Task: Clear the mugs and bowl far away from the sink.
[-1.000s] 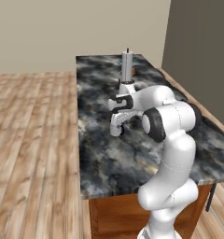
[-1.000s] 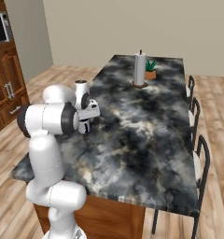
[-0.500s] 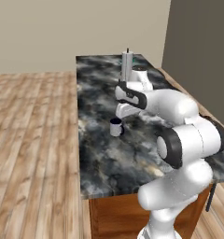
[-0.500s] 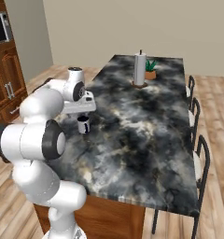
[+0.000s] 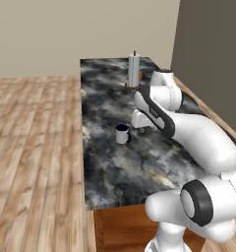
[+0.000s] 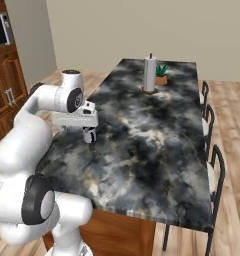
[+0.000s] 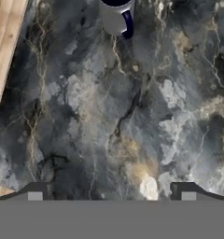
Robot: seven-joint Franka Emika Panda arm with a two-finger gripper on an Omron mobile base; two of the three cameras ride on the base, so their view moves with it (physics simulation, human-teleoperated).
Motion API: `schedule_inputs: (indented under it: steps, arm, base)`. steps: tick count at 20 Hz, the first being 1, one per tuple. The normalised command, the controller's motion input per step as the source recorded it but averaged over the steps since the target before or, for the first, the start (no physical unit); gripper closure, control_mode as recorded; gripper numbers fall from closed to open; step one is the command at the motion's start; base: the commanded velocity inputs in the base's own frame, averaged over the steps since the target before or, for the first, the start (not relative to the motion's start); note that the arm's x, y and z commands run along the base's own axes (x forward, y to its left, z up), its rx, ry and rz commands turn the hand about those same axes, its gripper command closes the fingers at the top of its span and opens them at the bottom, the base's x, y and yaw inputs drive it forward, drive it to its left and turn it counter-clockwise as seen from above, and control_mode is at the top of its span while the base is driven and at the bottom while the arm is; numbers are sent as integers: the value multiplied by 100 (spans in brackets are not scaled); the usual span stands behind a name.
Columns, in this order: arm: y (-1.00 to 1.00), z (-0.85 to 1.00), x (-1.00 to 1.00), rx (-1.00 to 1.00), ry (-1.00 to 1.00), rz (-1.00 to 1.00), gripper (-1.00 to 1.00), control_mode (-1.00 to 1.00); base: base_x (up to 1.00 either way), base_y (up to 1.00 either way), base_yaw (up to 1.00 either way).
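We see the two-finger gripper with its jaws spread wide and nothing between them; its small dark fingertips rise at the bottom of the hand view, well apart from each other, over bare marbled black-grey stone counter. At the top edge of that view stands a small white mug with a dark navy rim and handle, upright on the stone and clear of both fingertips, its handle turned toward the right of the picture.

From the left base view we find the same mug standing alone on the counter, near the edge that borders the wooden floor, with the white hand of the arm just beside it and a little farther from that edge. In the right base view the gripper hangs well above the stone.

Farther along the counter stands an upright white paper-towel roll on a dark spindle, with a small green plant in an orange pot just beside it. Dark-framed chairs line the far side.
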Motion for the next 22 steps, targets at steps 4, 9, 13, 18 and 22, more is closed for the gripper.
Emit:
schedule_inputs:
  steps: [4, 9, 13, 18, 22]
  arm:
    - [-16, 79, -100, 5, 1, -17, -100, -100]
    - [0, 50, -93, 1, -28, -7, -100, -100]
    - [0, 14, -80, 0, -25, -7, -100, -100]
    - [0, 17, -34, 0, -11, -3, -100, -100]
    - [0, 23, -36, 0, 2, -1, -100, -100]
  base:
    - [0, 0, 0]
    - [0, 0, 0]
    - [0, 0, 0]
    - [0, 0, 0]
    - [0, 0, 0]
